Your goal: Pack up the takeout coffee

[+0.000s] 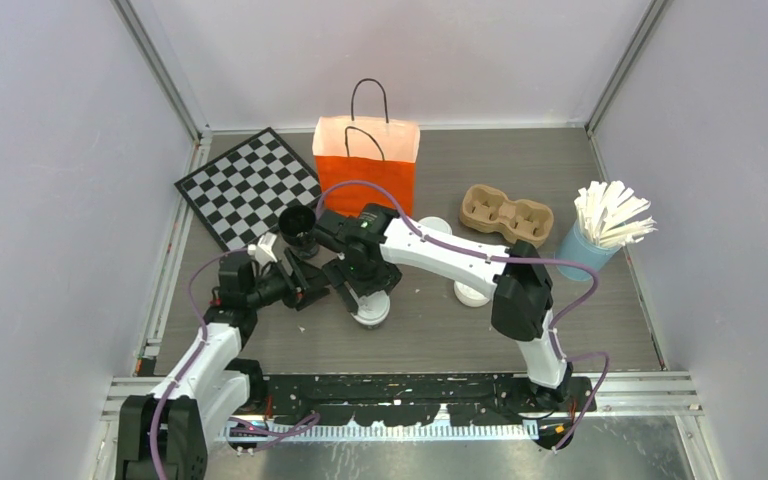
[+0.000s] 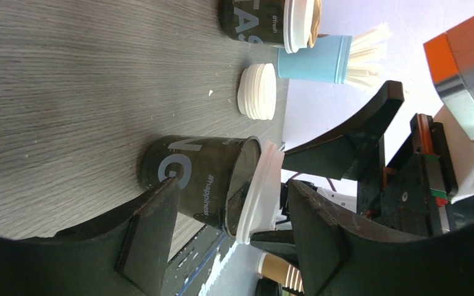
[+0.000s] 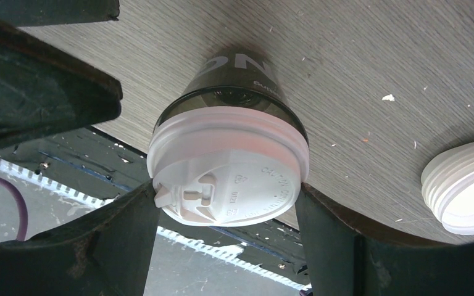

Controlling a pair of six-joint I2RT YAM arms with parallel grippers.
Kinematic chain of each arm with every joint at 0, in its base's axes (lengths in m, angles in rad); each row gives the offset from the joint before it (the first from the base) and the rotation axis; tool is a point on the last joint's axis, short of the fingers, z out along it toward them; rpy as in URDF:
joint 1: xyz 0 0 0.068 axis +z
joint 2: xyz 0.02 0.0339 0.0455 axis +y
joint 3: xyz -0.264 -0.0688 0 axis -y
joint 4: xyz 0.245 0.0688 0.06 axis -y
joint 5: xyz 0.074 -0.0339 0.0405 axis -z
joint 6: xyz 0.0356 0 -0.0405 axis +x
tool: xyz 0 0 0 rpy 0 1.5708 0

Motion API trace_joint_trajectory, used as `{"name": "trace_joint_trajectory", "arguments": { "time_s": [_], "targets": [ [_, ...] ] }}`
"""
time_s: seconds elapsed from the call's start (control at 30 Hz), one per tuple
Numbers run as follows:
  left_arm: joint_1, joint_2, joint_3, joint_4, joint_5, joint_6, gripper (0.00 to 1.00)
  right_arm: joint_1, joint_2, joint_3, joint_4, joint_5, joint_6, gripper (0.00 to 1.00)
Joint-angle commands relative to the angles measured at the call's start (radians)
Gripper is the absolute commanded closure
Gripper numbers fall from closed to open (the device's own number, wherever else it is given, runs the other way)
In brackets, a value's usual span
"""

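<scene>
Right fingers (image 3: 336,246): spread wide, tips set against opposite edges of the white lid (image 3: 228,172). This reads as a grasp on the lid from above.

Left fingers (image 2: 142,246): parted, with the cup body framed between them from the side. Contact is unclear; they look short of it.

Takeout coffee (image 1: 371,308): upright on the bench (image 3: 376,61), mid-table, between both arms. In the left wrist view the lid sits skewed, one side lifted off the rim.

Step, by my reading: capping, not yet packing. Next calls for the left fingers to steady the cup wall while the right press the lid level. Only then a lift toward the cardboard carrier (image 1: 506,213) or the orange bag (image 1: 365,165), both well apart behind.
</scene>
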Motion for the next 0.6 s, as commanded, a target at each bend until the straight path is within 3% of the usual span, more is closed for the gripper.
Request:
{"name": "trace_joint_trajectory", "arguments": {
  "time_s": [0.0, 0.47, 0.57],
  "targets": [
    [-0.009, 0.003, -0.005, 0.080, 0.024, -0.006, 0.33, -0.007, 0.008, 0.070, -0.030, -0.013, -0.024, 0.31],
    [-0.032, 0.017, -0.009, 0.081, 0.018, 0.005, 0.33, -0.023, 0.039, 0.096, -0.037, -0.051, -0.030, 0.27],
    [-0.054, 0.023, -0.008, 0.090, 0.008, 0.005, 0.32, -0.024, 0.043, 0.096, -0.031, -0.054, -0.030, 0.22]
  ]
}}
